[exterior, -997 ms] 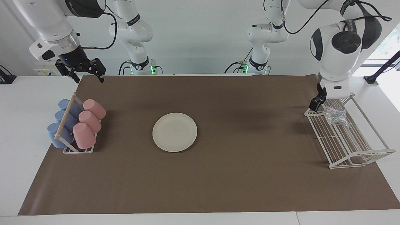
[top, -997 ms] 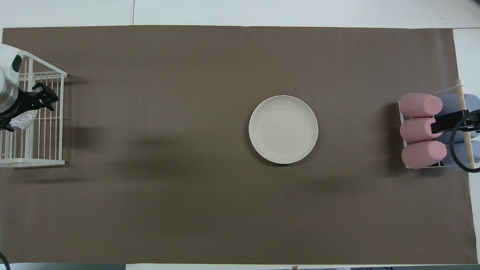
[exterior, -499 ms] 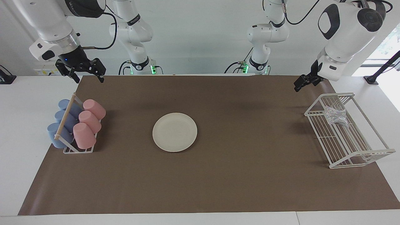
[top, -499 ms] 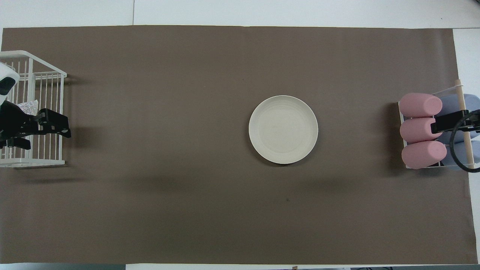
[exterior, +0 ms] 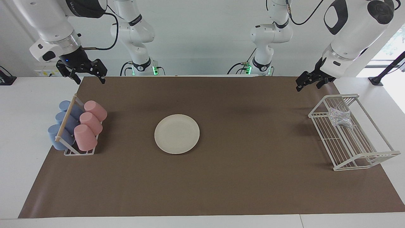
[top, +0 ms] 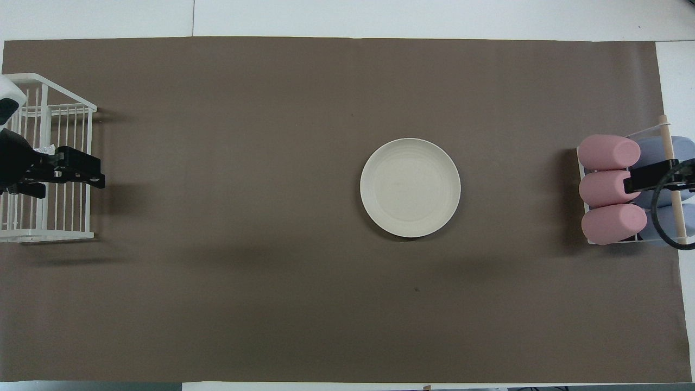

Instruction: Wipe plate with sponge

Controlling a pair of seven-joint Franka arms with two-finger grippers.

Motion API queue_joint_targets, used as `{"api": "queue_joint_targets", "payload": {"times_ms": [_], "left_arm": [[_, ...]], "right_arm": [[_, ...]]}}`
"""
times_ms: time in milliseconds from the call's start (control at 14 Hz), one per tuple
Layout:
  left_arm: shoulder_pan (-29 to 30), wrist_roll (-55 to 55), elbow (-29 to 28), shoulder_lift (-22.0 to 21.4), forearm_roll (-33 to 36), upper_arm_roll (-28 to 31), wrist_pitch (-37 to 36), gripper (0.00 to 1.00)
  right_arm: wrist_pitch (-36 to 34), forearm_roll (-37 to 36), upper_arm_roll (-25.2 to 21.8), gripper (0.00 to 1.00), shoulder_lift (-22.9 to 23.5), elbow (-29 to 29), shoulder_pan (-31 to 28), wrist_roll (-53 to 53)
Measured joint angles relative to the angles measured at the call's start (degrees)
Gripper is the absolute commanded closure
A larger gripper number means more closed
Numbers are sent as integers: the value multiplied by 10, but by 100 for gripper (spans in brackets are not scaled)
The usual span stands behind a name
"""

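The cream-white plate [exterior: 177,134] [top: 410,187] lies flat in the middle of the brown mat. The speckled silvery sponge [exterior: 339,117] sits inside the white wire rack [exterior: 367,156] [top: 54,234] at the left arm's end of the table. My left gripper [exterior: 306,83] [top: 70,174] hangs open and empty in the air above the rack's robot-side end, well clear of the sponge. In the overhead view it hides most of the sponge. My right gripper [exterior: 90,79] [top: 643,181] waits open and empty, high over the cup rack.
A small rack with pink cups [exterior: 90,122] [top: 608,187] and blue cups [exterior: 63,123] turned upside down stands at the right arm's end. The brown mat [exterior: 240,177] covers most of the table around the plate.
My left gripper has risen out of the wire rack from beside the sponge, empty, and swung toward the robots. The sponge stayed in the rack. The right arm has not moved.
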Motion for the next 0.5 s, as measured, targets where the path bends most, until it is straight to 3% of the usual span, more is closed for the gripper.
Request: {"api": "queue_joint_targets", "payload": {"times_ms": [499], "left_arm": [[-4, 5, 3, 2, 1, 4, 0, 0]], "right_arm": [[-6, 0, 1, 0, 0, 0, 9, 0]]}}
